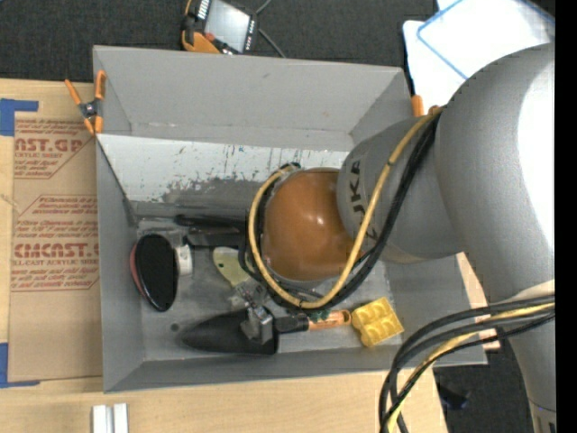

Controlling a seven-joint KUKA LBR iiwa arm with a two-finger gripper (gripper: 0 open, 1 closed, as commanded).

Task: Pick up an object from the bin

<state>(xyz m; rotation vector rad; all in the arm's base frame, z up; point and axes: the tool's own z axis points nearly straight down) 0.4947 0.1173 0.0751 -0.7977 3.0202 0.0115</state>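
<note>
My gripper (256, 312) sticks out from under the arm's orange dome, low in the bin's front middle. It is right over a black elongated, tapered thing (212, 336) lying along the front wall, and seems to touch its right end. A pale cream piece (226, 263) lies just behind the gripper. A thin stick with an orange tip (323, 321) pokes out to the right.
A black oval thing with a red rim (154, 272) lies at the left, with a small silver cap (184, 259) beside it. A yellow studded block (376, 322) sits at the front right. A dark rod (209, 222) lies along the back. The arm covers the bin's right half.
</note>
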